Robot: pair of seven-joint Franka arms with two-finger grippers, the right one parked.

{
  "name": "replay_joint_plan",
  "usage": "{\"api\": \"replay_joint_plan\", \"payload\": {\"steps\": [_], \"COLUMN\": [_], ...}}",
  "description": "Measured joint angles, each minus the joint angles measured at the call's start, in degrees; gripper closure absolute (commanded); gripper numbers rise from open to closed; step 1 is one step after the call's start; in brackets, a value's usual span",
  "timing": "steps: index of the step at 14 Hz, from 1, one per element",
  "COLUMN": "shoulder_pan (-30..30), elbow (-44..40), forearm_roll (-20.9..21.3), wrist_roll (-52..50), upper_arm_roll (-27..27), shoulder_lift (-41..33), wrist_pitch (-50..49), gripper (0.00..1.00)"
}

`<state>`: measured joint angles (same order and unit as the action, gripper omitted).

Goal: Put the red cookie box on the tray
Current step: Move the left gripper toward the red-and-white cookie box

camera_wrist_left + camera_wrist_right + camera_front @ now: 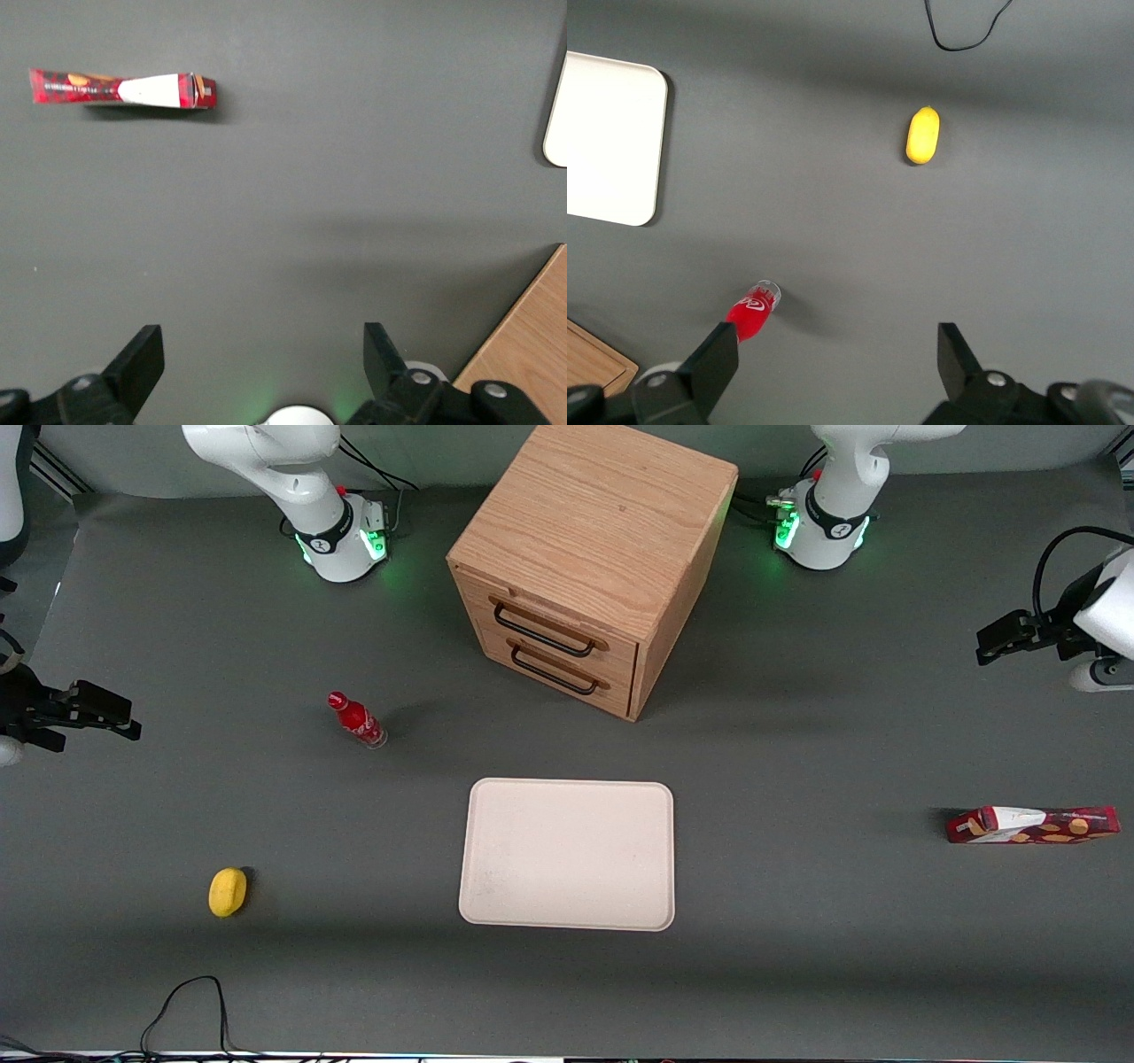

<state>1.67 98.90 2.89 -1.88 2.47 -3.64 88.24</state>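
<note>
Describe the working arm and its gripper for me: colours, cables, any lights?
The left arm has a glossy white shell, with a black cable looping over its wrist. Its base wears a black band and glows green. The gripper is matt black, with two angular fingers set wide apart, up near the working arm's table end.

The red cookie box [1032,825] is dark red tartan with tan cookies and a white panel. The tray [567,855] is plain cream-white. The pincer [257,363], over the grey counter [797,974], is black. The bottle [356,719] is red, the lemon [228,891] yellow, the drawer cabinet [589,558] light oak with black handles.
</note>
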Motion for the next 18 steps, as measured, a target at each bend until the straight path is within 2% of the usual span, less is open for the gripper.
{"api": "replay_joint_plan", "payload": {"steps": [4,7,15,18], "shoulder_pan": [0.37,0.39,0.37,-2.67], "elbow": [-3.42,-4.13,-5.71,-5.75], "forearm_roll": [-0.20,-1.79,-2.13,-1.95], "wrist_roll": [-1.57,-1.70,-1.70,1.95], "upper_arm_roll": [-0.07,0.01,0.32,1.12], "shoulder_lift": [1.97,1.99,1.92,1.92], "wrist_pitch": [-2.59,-5.35,-8.99,-10.28], "gripper": [0.00,0.00,0.00,0.00]}}
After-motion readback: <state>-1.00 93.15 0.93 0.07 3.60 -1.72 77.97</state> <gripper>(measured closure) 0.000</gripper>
